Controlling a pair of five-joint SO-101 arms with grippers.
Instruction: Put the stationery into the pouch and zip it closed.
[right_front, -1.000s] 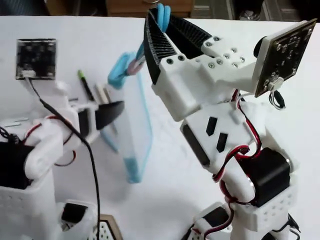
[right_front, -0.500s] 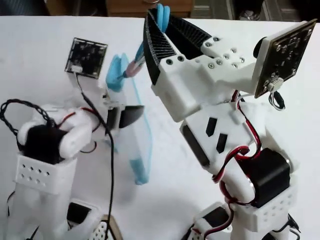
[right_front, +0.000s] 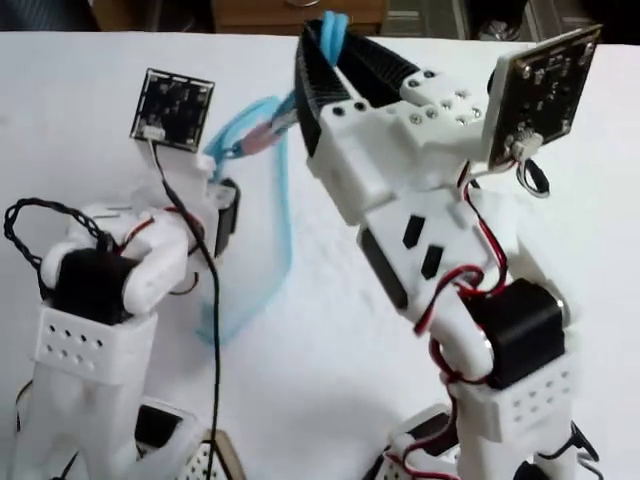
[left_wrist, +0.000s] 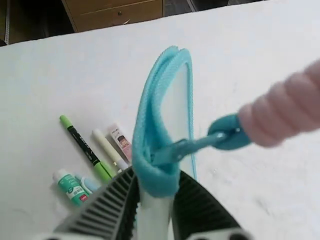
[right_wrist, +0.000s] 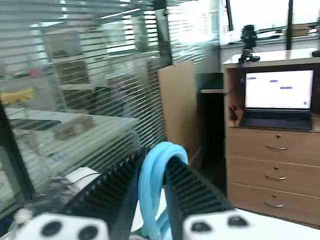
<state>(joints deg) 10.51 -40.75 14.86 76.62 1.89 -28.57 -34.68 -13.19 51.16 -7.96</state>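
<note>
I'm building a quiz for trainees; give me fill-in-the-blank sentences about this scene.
The left pincer is shut on the pouch, whose colour is ____.
Its zipper charm is ____.
The green pen lies on the table, not yet ____ the pouch.
Missing: blue; pink; inside.

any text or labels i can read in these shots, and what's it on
Nothing reads clearly.
Green tube: label print, too blurred to read.
Small white stick: picture label, lettering too small.
Green pen: no legible marking.
Laptop screen: blue lines, too blurred.
Pouch: no print seen.
</note>
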